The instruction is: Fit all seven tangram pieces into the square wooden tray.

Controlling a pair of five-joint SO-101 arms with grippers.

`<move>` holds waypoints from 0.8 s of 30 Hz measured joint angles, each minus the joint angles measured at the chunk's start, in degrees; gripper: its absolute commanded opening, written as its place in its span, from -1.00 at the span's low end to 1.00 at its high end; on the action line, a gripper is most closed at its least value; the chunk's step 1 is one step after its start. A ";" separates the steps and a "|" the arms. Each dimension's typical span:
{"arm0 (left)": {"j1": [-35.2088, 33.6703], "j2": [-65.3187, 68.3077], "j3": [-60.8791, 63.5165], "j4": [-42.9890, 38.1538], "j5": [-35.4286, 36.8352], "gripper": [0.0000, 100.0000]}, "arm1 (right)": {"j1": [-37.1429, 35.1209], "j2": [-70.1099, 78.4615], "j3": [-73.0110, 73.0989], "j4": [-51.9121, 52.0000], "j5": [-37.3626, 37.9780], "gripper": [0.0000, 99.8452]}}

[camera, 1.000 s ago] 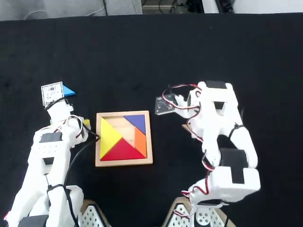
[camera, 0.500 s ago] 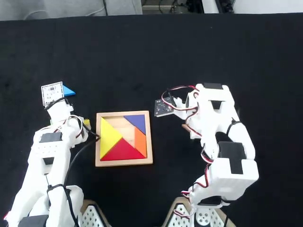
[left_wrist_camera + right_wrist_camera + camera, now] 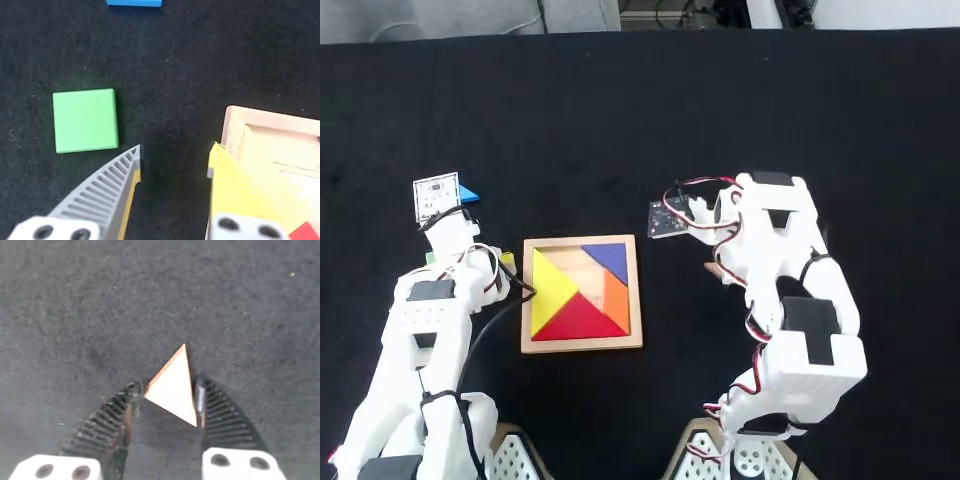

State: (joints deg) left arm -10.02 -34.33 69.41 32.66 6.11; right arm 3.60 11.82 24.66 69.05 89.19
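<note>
This looks like a robotics lab bench. A table (image 3: 840, 120) draped in black cloth carries two white printed arms, the left arm (image 3: 420, 335) and the right arm (image 3: 807, 345), with bare servo wires (image 3: 757, 335) and an uncovered circuit board (image 3: 667, 218). Beyond the table's far edge lie loose cables (image 3: 672, 12) and dark equipment.

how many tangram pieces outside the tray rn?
3. Green square on the table by the left gripper; blue triangle just past it; pale triangle between the right gripper's fingers. More may be hidden.
</note>
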 measured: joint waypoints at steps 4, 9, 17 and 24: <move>0.00 0.00 0.00 0.00 0.00 -0.56 | 0.00 0.00 0.00 -0.79 0.00 -0.72; 0.00 0.00 0.09 0.00 0.00 -0.56 | -0.26 0.18 0.18 -2.37 -3.16 -0.72; 0.00 0.00 0.18 0.00 0.00 -0.56 | -5.01 -7.47 -3.25 0.26 -20.84 -0.92; 0.00 0.00 0.18 0.00 0.00 -0.56 | -15.21 -16.70 -3.25 1.23 -44.22 -0.96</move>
State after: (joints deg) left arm -10.02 -34.33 69.58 32.66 6.11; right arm -11.60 -4.88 21.41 70.29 44.97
